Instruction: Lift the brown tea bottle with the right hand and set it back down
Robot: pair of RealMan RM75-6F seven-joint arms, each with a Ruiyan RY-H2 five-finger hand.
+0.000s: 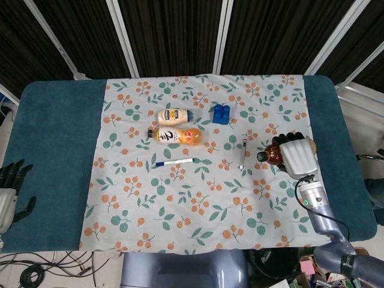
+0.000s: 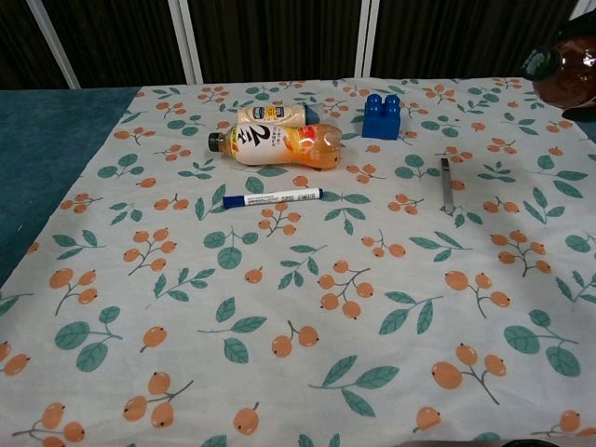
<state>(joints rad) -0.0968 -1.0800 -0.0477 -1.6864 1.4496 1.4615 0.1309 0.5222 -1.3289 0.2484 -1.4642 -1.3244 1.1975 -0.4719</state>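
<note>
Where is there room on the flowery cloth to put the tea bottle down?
The near stretch of cloth below the marker pen is bare. Crowded spots: the orange bottle and white bottle lying together, the blue block beside them, and the metal strip.

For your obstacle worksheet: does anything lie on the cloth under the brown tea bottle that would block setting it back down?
Nothing visible does. The right hand holds the brown tea bottle over bare cloth; the thin metal strip lies apart, to its left.
</note>
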